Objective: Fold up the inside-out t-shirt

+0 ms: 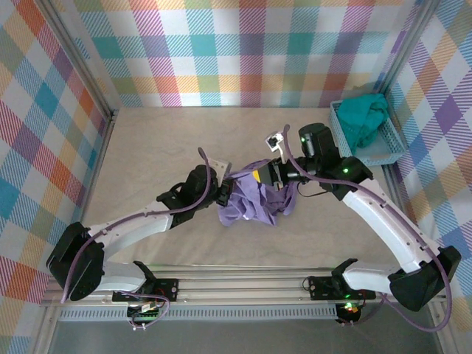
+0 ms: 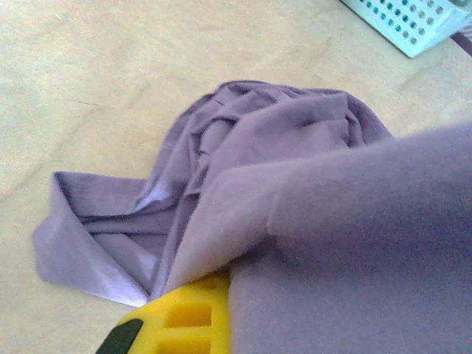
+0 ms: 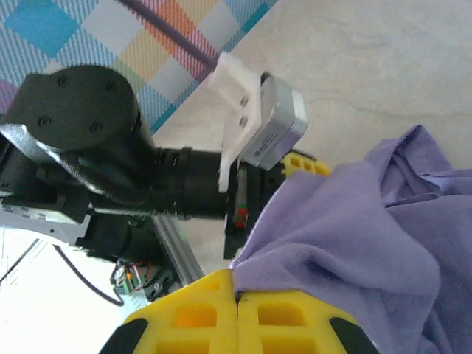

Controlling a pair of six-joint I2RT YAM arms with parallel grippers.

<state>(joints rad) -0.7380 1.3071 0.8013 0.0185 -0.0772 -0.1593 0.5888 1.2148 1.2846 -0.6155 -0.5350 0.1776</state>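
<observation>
The inside-out t-shirt [image 1: 254, 200] is a bunched lavender heap at the table's middle, partly lifted between both arms. My left gripper [image 1: 226, 190] holds its left side. In the left wrist view one yellow finger [image 2: 184, 318] shows and cloth [image 2: 310, 184] drapes over the other, so the left gripper [image 2: 228, 289] looks shut on the fabric. My right gripper [image 1: 270, 175] is at the shirt's upper edge. In the right wrist view the right gripper [image 3: 236, 293] has its yellow pads pressed together, pinching an edge of the purple cloth [image 3: 354, 236].
A light blue basket [image 1: 386, 151] stands at the back right with a teal garment [image 1: 363, 116] in it; its corner [image 2: 413, 22] shows in the left wrist view. The left arm's black wrist [image 3: 81, 140] sits close before the right gripper. Plaid walls surround the table.
</observation>
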